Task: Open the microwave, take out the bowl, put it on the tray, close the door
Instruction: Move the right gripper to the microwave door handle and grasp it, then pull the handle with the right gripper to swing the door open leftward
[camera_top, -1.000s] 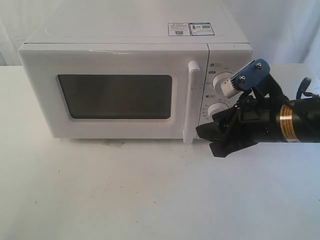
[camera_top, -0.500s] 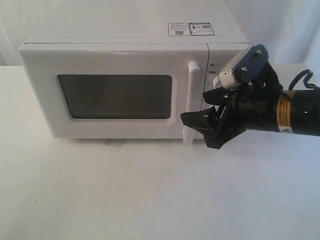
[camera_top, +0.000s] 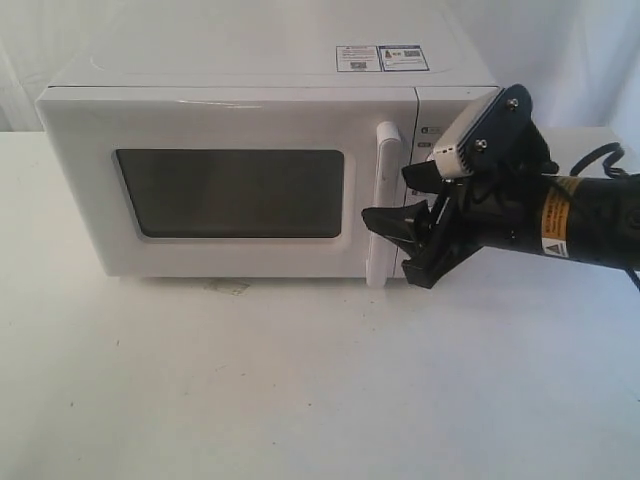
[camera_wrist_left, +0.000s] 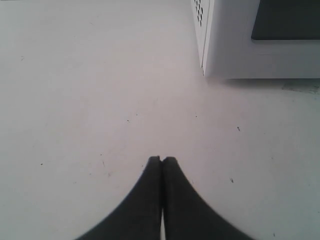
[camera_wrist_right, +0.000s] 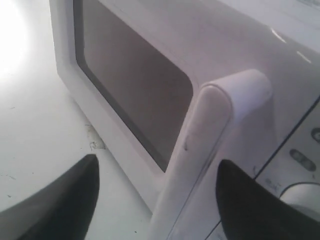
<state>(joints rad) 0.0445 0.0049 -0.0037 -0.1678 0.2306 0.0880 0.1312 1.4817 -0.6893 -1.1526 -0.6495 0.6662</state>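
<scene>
Crept in from 3 o'clock with right gripper (camera_top: 388, 195) spread wide astride door (camera_top: 230, 125) handle (camera_top: 385, 150), masking knobs (camera_wrist_right: 302, 195); left gripper (camera_wrist_left: 162, 160) pinched shut over bench (camera_wrist_left: 75, 100).

- The microwave (camera_top: 250, 110) was white; its door (camera_top: 90, 180) was white around a dark grey window (camera_top: 230, 192).
- The stickers (camera_top: 382, 57) were white with blue and black print.
- The right gripper (camera_top: 385, 194) and the left gripper (camera_wrist_left: 162, 159) were black.
- The right arm (camera_top: 600, 225) was black with a yellow-orange label (camera_top: 553, 228).
- The counter (camera_top: 300, 380) was off-white, flecked with small dark specks.
</scene>
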